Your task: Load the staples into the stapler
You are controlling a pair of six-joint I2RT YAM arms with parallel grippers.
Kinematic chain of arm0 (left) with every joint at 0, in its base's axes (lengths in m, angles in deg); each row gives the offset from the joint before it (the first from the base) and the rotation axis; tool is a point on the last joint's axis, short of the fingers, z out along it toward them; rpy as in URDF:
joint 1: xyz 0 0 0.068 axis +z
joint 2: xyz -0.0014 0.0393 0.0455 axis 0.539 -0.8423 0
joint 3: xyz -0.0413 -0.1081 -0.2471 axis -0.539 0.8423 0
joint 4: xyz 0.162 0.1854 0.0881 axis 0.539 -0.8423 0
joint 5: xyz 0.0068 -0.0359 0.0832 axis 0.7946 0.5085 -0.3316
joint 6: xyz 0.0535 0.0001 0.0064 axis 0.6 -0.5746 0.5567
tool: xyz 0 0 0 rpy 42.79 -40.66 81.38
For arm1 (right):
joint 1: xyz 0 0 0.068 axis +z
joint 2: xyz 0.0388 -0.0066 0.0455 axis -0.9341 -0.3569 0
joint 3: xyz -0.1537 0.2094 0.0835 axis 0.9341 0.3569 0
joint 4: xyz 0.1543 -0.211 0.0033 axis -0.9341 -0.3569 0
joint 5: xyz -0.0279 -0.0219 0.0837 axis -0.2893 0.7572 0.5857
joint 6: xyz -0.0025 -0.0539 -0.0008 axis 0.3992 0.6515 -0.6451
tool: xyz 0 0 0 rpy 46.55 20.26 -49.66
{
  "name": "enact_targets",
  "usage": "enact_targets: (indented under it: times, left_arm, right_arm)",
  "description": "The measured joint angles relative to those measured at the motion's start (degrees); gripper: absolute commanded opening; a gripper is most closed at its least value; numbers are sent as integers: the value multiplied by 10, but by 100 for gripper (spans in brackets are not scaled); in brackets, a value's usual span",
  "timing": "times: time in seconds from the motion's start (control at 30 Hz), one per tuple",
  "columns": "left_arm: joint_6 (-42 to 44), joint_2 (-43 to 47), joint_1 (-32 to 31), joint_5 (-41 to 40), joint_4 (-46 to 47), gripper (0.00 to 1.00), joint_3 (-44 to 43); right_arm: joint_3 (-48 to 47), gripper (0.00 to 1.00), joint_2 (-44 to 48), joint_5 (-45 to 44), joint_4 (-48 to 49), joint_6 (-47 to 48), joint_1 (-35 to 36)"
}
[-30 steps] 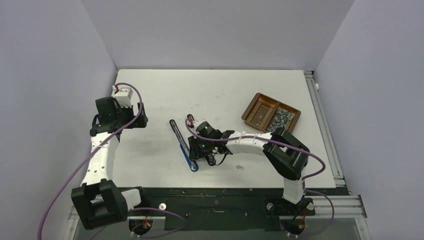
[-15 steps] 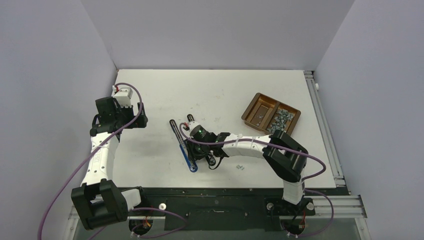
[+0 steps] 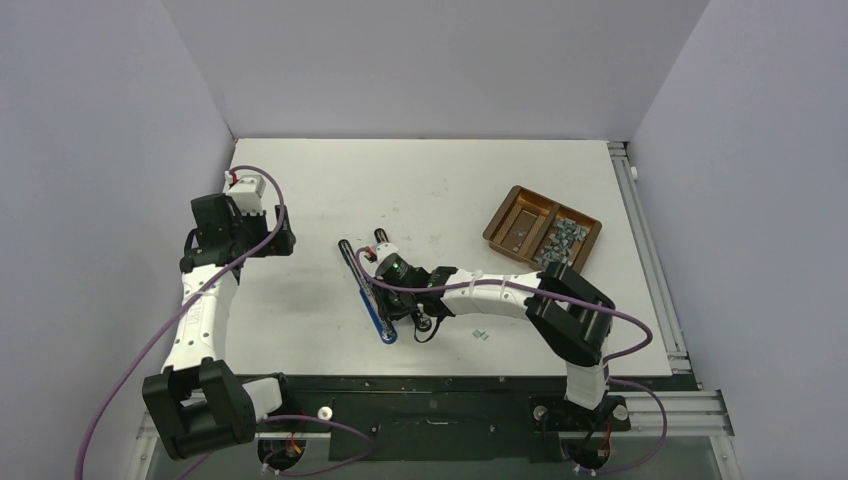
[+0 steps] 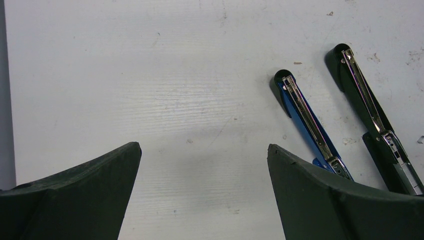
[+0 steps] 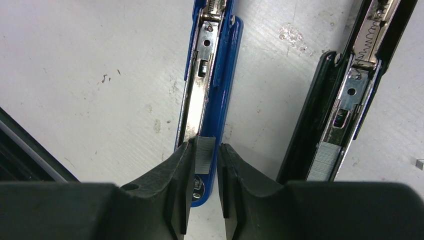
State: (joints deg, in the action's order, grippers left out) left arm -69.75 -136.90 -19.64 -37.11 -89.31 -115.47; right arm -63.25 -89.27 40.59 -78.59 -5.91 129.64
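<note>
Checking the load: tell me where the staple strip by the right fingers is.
In the right wrist view, the staple strip sits between the right fingers, over the near end of the blue stapler, beside the black stapler.

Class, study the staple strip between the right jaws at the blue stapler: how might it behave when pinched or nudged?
The staple strip looks tiny beside the blue stapler, so probably light and easily knocked askew. Its fine ridged lines suggest joined staples: likely stiff, yet apt to break apart if squeezed hard.
</note>
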Motion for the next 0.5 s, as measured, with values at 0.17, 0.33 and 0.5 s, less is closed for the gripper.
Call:
enact_targets:
  times: [0.17,0.33,0.5]
  left_arm:
    - [0,0,0,0,0,96,0]
    - [0,0,4,0,0,96,0]
    - [1,0,4,0,0,96,0]
  right_arm:
    - [-2,24,0,0,-4,0,1]
    - [-2,24,0,-2,-7,-2,1]
    - [-2,19,0,-1,-7,-3,1]
